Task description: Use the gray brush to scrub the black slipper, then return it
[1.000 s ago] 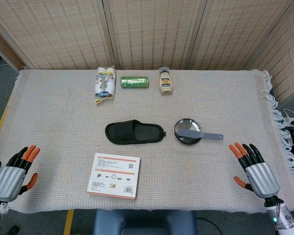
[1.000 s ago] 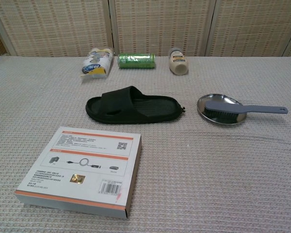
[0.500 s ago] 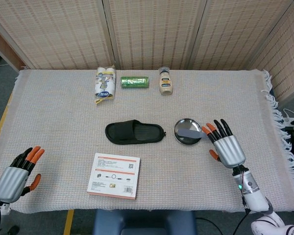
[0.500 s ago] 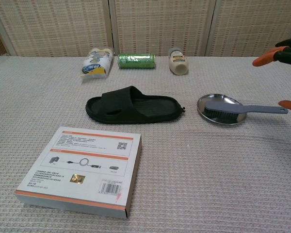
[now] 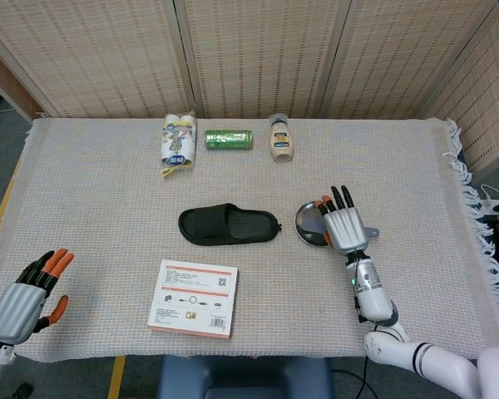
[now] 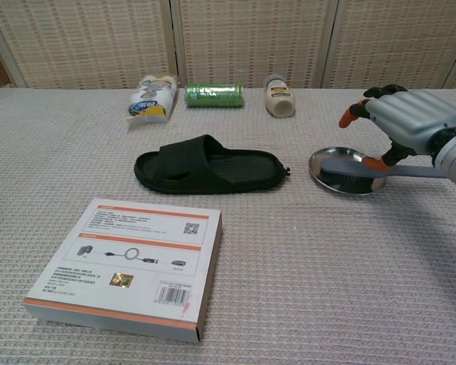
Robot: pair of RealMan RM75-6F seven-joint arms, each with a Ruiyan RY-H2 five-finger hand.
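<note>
The black slipper [image 5: 229, 224] [image 6: 209, 167] lies on its side-length at the table's middle, toe strap to the left. To its right the gray brush [image 5: 371, 232] [image 6: 348, 173] lies bristles down on a small metal plate [image 5: 300, 218] [image 6: 316, 160], its handle pointing right. My right hand [image 5: 343, 224] [image 6: 410, 122] hovers over the brush handle with fingers spread and thumb low beside the handle, holding nothing. My left hand [image 5: 21, 299] stays open at the table's near left corner, seen only in the head view.
A white and orange box [image 5: 194, 298] [image 6: 125, 266] lies flat in front of the slipper. Along the back edge stand a white pack [image 5: 177, 143], a green roll [image 5: 228, 139] and a cream bottle [image 5: 281, 138]. The cloth's fringe marks the right edge.
My right hand has swept from the near right corner leftward and forward until it is over the brush handle and plate. The left hand has barely shifted. Brush and slipper are unmoved.
</note>
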